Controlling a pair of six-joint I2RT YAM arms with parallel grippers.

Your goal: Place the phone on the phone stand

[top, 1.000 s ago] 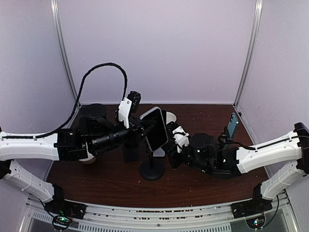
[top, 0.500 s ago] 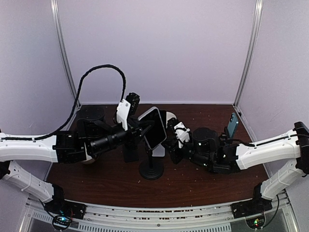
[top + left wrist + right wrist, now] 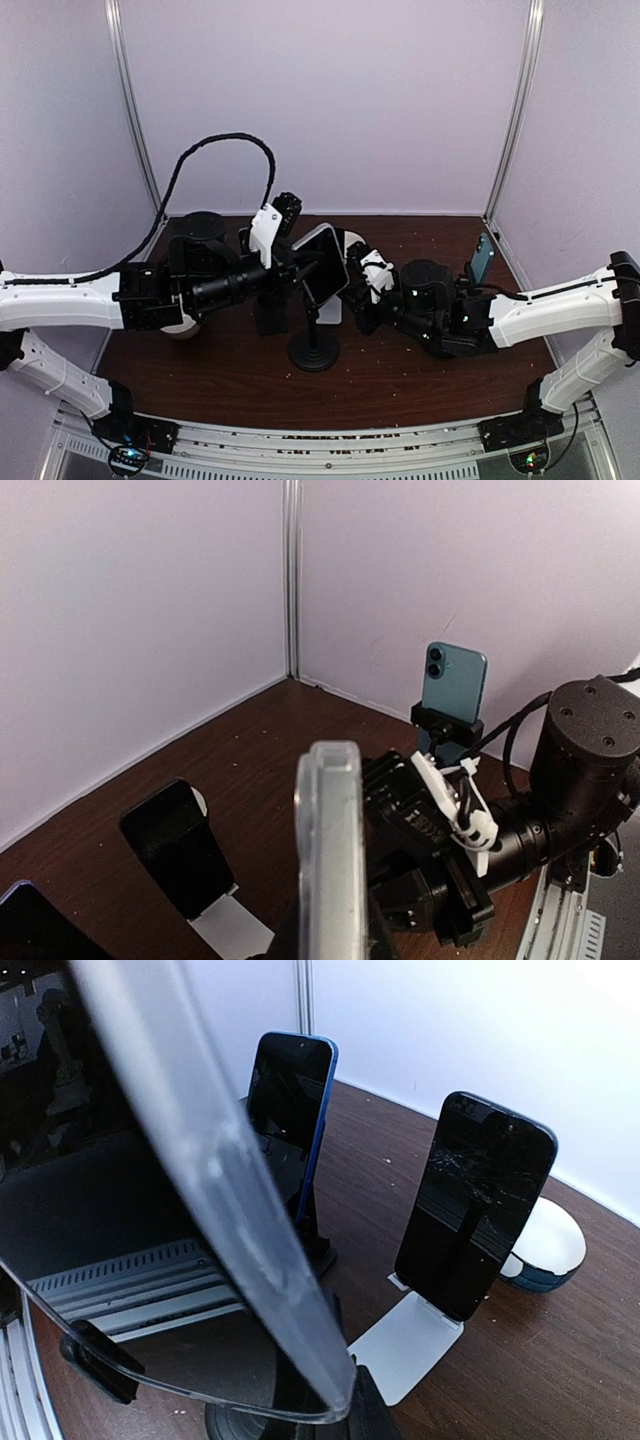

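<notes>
- Overhead, my left end effector was clenched on the phone, holding it tilted over the phone stand.
- My right end effector was closed tight at the phone's right edge; I could not tell whether it gripped.
- The stand's round base sat on the tabletop between my arms.
- A cracked phone leaned on a white stand behind.

The phone hangs over the phone stand at the middle of the desk, with the left gripper on its left and the right gripper on its right. Just behind the phone stand, a second phone leans on a folded holder, with a bowl behind it and a third phone to its left. A fourth phone stands at the far right.
</notes>
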